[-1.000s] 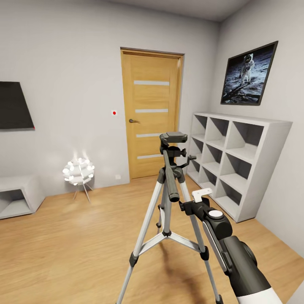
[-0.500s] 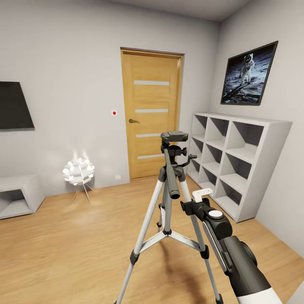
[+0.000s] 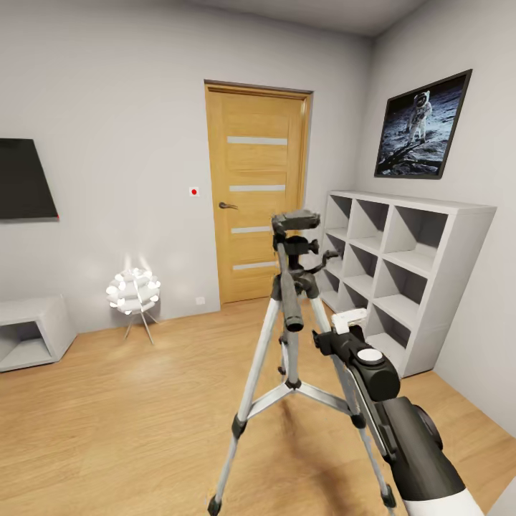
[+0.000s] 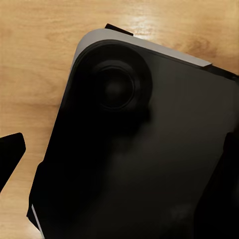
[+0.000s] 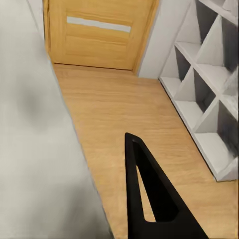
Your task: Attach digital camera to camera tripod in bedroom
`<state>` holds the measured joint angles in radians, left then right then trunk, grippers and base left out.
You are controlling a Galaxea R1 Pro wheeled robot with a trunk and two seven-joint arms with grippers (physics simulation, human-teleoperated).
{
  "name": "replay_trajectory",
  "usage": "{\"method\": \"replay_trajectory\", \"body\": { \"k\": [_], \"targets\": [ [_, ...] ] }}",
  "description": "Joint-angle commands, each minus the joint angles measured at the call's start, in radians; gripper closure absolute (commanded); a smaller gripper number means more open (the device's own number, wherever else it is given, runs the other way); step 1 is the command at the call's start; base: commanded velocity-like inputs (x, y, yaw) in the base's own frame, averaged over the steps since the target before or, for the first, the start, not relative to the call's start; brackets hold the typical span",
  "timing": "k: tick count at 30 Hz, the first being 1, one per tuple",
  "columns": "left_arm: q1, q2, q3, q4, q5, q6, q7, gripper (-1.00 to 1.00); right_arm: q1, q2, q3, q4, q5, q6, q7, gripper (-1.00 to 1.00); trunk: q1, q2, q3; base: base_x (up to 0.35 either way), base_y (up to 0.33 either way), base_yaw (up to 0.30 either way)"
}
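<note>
Standing on the plank floor (image 3: 107,416) mid-room, before the door (image 3: 256,190): the tripod (image 3: 294,337), legs splayed, head plate bare. Likely light, stiff and easily tipped; best steadied at the centre column, never by the pan handle (image 3: 289,304). Camera sighted at the left end effector. Right end effector (image 3: 349,321) holding the tripod by its leg; opening impossible to tell. Left one holding the dark camera, fingers showing on either side.

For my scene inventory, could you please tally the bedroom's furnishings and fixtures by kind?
Silver-legged camera tripod: 1
White globe floor lamp: 1
Wooden door: 1
Framed astronaut picture: 1
White cube shelf unit: 1
Low grey-white cabinet: 1
Black wall screen: 1
Total: 7
</note>
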<state>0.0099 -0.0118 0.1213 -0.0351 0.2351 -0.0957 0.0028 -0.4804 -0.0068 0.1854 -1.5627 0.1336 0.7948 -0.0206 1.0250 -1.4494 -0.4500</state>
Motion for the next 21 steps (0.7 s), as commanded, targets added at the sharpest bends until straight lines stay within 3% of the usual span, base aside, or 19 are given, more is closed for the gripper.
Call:
{"method": "replay_trajectory", "body": {
  "k": [1,13,21],
  "targets": [
    [0.001,0.0,0.008,-0.002,0.0,-0.001,0.0,-1.0,-0.007,0.0,-0.002,-0.004,-0.005,-0.001,-0.002,1.0,0.0,-0.001,-0.001,0.0,0.0,0.0],
    [0.0,0.0,0.008,-0.002,0.0,-0.001,0.0,-1.0,-0.072,0.002,-0.043,-0.007,-0.008,0.018,-0.004,1.0,0.0,-0.001,-0.001,0.0,0.0,0.0],
    [0.001,0.0,0.008,-0.002,0.0,-0.001,0.0,-1.0,-0.12,0.011,-0.069,-0.007,-0.019,0.092,0.0,1.0,0.0,-0.001,-0.001,0.0,0.0,0.0]
  ]
}}
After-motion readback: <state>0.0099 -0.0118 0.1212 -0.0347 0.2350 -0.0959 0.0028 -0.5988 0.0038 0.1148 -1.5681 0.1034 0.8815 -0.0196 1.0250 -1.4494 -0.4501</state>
